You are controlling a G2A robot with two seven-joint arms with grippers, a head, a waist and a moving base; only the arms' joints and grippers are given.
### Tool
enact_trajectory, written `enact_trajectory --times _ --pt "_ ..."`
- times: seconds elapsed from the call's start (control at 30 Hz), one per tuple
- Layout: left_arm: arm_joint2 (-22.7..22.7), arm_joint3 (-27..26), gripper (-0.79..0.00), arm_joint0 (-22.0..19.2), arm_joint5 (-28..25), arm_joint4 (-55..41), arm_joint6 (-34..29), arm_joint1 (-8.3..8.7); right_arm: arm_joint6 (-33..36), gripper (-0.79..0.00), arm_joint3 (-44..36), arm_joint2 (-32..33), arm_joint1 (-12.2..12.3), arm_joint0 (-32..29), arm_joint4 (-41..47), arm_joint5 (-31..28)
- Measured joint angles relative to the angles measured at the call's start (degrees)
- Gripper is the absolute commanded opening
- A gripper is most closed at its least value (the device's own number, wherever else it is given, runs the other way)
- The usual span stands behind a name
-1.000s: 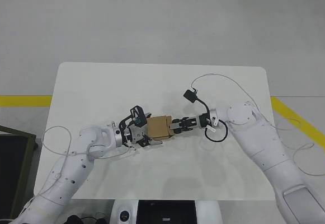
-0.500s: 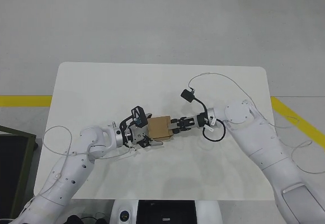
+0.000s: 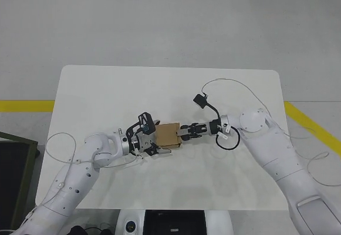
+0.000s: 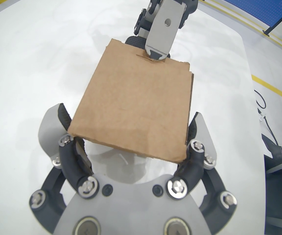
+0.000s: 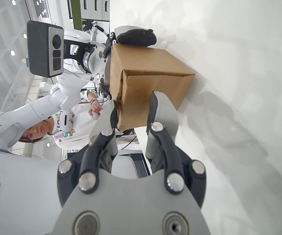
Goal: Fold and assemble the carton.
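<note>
The left gripper [image 3: 151,140] is spread wide, its two fingers spanning the full width of the carton [image 3: 170,134]. In the left wrist view one pad [image 4: 66,117] meets the near corner of the brown top panel [image 4: 136,103] and the other presses the opposite side, so this gripper [image 4: 128,125] holds the carton across its width. The near end under the top panel looks open.

The right gripper [image 3: 183,133] is drawn narrow. In its own wrist view it [image 5: 133,113] stands part open at the edge of the carton [image 5: 150,64], with one finger [image 5: 157,108] flat on an outer face and the other on the far side of the same cardboard edge. From the left wrist view its tip [image 4: 155,52] sits on the far edge of the top panel.

The carton is held up near the middle of the white table [image 3: 100,94], somewhat toward the robot's side, squarely between the two grippers. From above it looks close to square, so its long axis is hard to tell. The line from one gripper to the other runs side to side across the table, slightly tilted. It appears to be held clear of the table surface.
</note>
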Motion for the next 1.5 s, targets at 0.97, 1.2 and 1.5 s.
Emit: enact_trajectory --times 0.97,1.2,1.5 --pt "0.1 0.0 0.000 -0.2 0.1 -0.3 -0.1 -0.02 0.3 -0.785 -7.4 1.6 1.7 -5.3 -1.2 3.8" --pt "0.5 0.0 0.000 -0.4 0.2 -0.4 0.0 -0.12 0.1 -0.785 -6.1 0.2 1.1 -3.9 -0.6 3.0" --pt "0.5 0.0 0.000 -0.4 0.3 -0.5 0.0 -0.15 -0.1 -0.785 -4.9 -0.6 0.7 -3.0 0.1 2.3"
